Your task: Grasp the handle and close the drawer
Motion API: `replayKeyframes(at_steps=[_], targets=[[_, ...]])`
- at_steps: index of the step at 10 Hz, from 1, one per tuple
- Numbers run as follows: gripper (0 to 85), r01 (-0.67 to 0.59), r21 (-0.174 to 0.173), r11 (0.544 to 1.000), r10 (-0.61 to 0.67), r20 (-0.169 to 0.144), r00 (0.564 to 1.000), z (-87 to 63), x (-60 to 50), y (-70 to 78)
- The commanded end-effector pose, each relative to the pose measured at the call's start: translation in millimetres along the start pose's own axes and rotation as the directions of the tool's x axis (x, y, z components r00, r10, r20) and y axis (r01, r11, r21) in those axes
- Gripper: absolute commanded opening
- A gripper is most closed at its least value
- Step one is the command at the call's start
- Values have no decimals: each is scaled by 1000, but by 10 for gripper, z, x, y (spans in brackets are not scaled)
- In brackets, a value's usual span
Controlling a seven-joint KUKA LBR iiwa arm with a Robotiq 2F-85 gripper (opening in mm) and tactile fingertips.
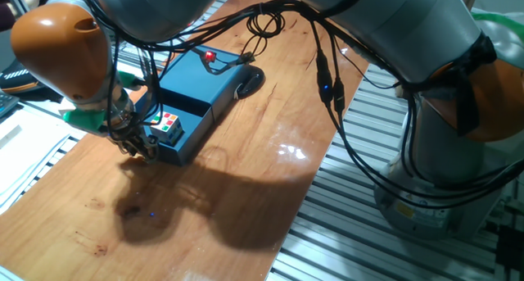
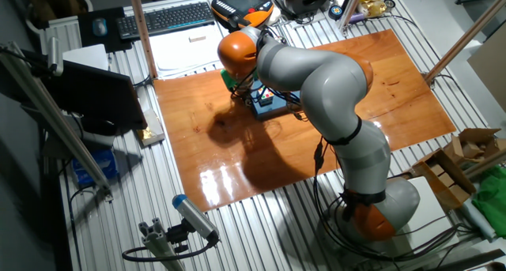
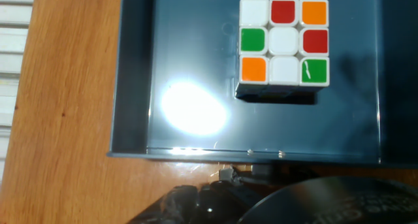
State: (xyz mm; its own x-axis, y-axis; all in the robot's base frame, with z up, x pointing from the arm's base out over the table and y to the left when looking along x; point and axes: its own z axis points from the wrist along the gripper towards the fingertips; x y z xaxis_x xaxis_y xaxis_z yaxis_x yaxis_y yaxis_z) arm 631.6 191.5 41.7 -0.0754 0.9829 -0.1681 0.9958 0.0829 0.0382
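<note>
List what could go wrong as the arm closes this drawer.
1. The puzzle cube sits loose in the open drawer; a quick push may slide it against a wall.
2. The gripper is at the drawer front, but the handle is hidden, so a secure grasp is unconfirmed.
3. Cables hang low over the blue box and might snag.

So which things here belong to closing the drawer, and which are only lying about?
For the job:
- drawer, open
- gripper, at the drawer front
- handle, hidden from all views

Only lying about:
- puzzle cube in the drawer
- red light on the hanging cables
- keyboard
</note>
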Motion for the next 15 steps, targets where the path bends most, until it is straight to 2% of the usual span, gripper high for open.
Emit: replayKeyframes(at_steps=[1, 15], targets=[[20, 0, 0, 1000, 0, 0, 1000, -6, -3, -3], [20, 7, 9, 1000, -7, -21, 1000, -52, -143, -53]])
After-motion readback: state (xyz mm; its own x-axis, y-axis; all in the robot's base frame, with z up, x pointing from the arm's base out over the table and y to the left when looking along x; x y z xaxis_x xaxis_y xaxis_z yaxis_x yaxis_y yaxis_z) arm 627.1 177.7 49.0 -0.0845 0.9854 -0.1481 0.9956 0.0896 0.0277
